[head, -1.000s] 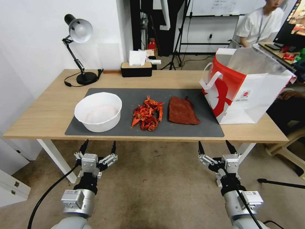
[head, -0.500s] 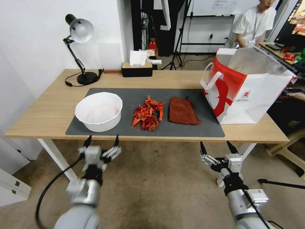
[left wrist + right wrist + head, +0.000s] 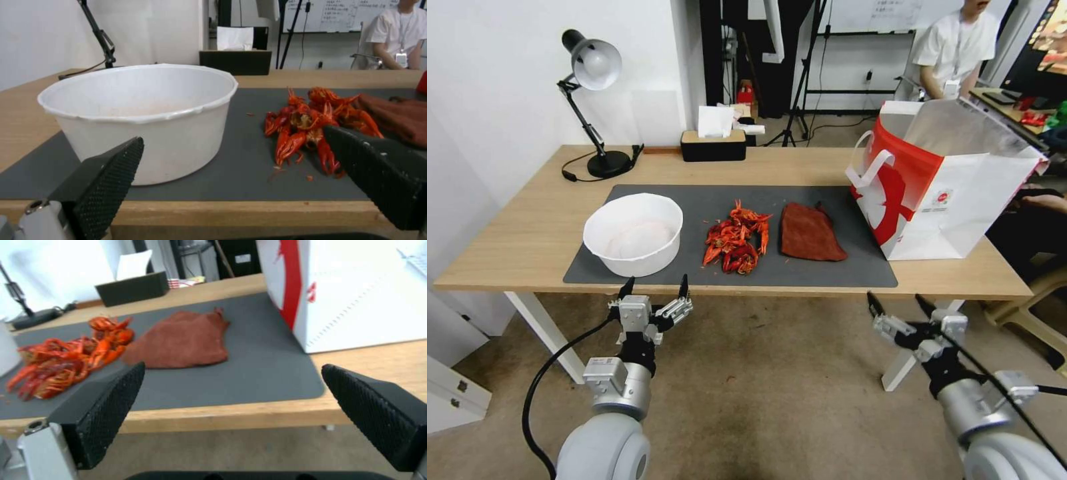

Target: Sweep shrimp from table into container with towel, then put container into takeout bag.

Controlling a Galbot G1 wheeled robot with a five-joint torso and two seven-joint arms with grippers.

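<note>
While poised below the table edge, lower left of frame, left gripper spread wide, empty; container directly above it. Right gripper, lower right, likewise splayed. Towel up-left of it, nearer right arm, long axis running front-to-back; shrimp centre.

Bare mat lies open in front of the shrimp, along the desk edge. Left of the shrimp stands the container; just right lies the towel, beyond it the tall takeout bag.
</note>
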